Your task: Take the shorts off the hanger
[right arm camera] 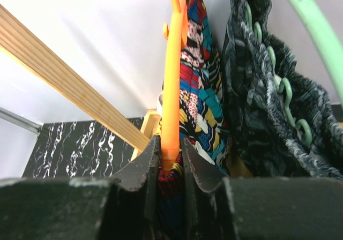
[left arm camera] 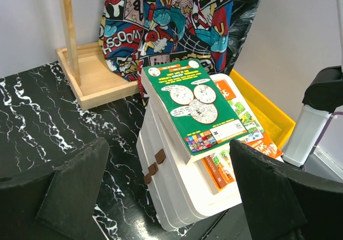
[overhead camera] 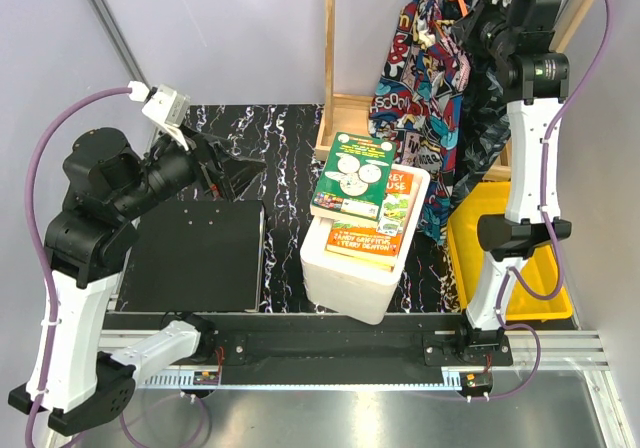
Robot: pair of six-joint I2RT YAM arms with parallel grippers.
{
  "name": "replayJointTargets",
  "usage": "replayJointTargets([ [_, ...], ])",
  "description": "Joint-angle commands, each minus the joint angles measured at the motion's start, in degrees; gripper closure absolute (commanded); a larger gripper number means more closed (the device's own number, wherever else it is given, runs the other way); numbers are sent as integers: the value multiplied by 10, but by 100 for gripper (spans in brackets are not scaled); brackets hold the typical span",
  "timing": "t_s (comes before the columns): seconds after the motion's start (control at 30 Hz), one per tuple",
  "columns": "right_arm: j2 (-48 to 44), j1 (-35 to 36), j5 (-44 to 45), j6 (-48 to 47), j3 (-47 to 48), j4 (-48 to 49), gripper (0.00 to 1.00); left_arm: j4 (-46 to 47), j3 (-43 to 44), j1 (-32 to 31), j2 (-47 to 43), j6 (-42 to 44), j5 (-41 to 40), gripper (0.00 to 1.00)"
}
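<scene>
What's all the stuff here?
comic shorts: one, red-blue-yellow, back right
dark shorts: one, black, beside them
orange hanger: one, orange, by comic shorts
green hanger: one, pale green, holding dark shorts
wooden stand: one, tan, back middle
white box: one, white, table middle
books: several, green on top, on white box
yellow bin: one, yellow, right side
mat: one, black, left side
table: one, black marble
left gripper: one, black, open
right gripper: one, black, shut on orange hanger

1. Top external: high and behind, looks steeply down over whole counter (overhead camera: 290, 128).
2. Left wrist: raised, looks down across counter toward book stack (left arm camera: 193, 106), mid-range.
3. Right wrist: very close on orange hanger (right arm camera: 172, 79); comic-print shorts (right arm camera: 201, 98) show in all three views.
</scene>
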Motion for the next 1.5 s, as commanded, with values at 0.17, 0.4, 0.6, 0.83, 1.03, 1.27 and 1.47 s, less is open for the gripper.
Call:
replayJointTargets([
  [0.17, -62, -2, 16, 26, 9, 104, 100, 41, -8, -4, 0, -37, 19, 1],
  [0.4, -76, -2, 16, 43, 15, 105, 100, 52, -12, -4, 8, -63, 24, 1],
  [0.6, -180, -2, 37, 62, -123, 77, 100, 121, -57, -4, 3, -104, 35, 4],
  [0.83, -313, -2, -5, 92, -289, 65, 100, 274, -90, -14, 44, -137, 53, 11],
  [1.03, -386, -1, -7, 91, -354, 49, 100, 374, 22, -92, 190, -147, 52, 16],
  [1.27, -459, 10, 8, 65, -435, 41, 100, 488, 274, -194, 438, -248, 45, 16],
  [1.47, -499, 22, 8, 35, -478, 39, 100, 560, 394, -222, 566, -422, 25, 21],
])
